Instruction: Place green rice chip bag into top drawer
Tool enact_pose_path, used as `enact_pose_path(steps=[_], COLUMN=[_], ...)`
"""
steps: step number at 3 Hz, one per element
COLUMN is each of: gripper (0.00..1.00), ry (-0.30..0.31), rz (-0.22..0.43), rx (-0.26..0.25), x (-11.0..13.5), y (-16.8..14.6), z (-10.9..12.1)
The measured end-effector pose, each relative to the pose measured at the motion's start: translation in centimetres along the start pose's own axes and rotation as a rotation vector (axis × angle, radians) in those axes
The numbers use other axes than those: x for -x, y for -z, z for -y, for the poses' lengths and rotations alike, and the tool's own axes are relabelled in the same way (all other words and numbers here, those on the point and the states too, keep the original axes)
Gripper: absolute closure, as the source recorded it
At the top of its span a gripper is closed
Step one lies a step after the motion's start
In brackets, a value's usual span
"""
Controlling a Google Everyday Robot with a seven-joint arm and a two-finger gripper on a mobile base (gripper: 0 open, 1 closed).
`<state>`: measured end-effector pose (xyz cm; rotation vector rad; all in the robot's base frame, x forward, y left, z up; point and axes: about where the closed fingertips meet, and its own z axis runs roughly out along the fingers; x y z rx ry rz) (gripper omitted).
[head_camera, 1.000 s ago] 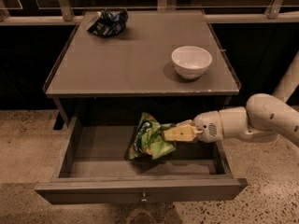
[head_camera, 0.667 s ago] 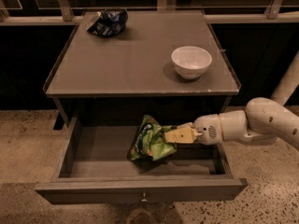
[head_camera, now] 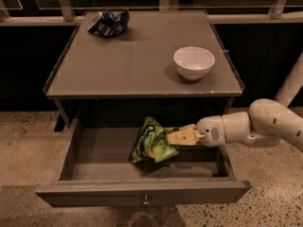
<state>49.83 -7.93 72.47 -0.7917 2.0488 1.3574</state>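
Note:
The top drawer [head_camera: 94, 193] stands pulled out under the grey table, its small round knob at the centre of the front panel. The green rice chip bag [head_camera: 150, 146] is inside the drawer, near its middle, tilted with its lower end on or just above the drawer floor. My gripper [head_camera: 176, 138] reaches in from the right over the drawer's right side. Its beige fingers [head_camera: 182, 137] are opening at the bag's right edge. The white arm runs off to the right.
On the grey table top [head_camera: 137, 65] stand a white bowl [head_camera: 193, 62] at the right and a dark blue-black snack bag [head_camera: 110, 22] at the far left corner. A railing and dark panels run behind. Speckled floor lies around the drawer.
The gripper and the green bag have sunk slightly lower into the drawer. The bowl, the dark bag and the drawer have not moved.

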Motion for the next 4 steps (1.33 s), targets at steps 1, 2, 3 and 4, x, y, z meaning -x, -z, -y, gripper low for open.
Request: enact_pose_path(steps=[1, 2, 3, 4], gripper=[0.35, 0.12, 0.0, 0.0], ry=[0.0, 0.0, 0.0, 0.0], rz=[0.0, 0.0, 0.0, 0.0], rx=[0.0, 0.0, 0.0, 0.0], x=[0.0, 0.0, 0.0, 0.0], y=[0.0, -0.01, -0.01, -0.01], z=[0.0, 0.0, 0.0, 0.0])
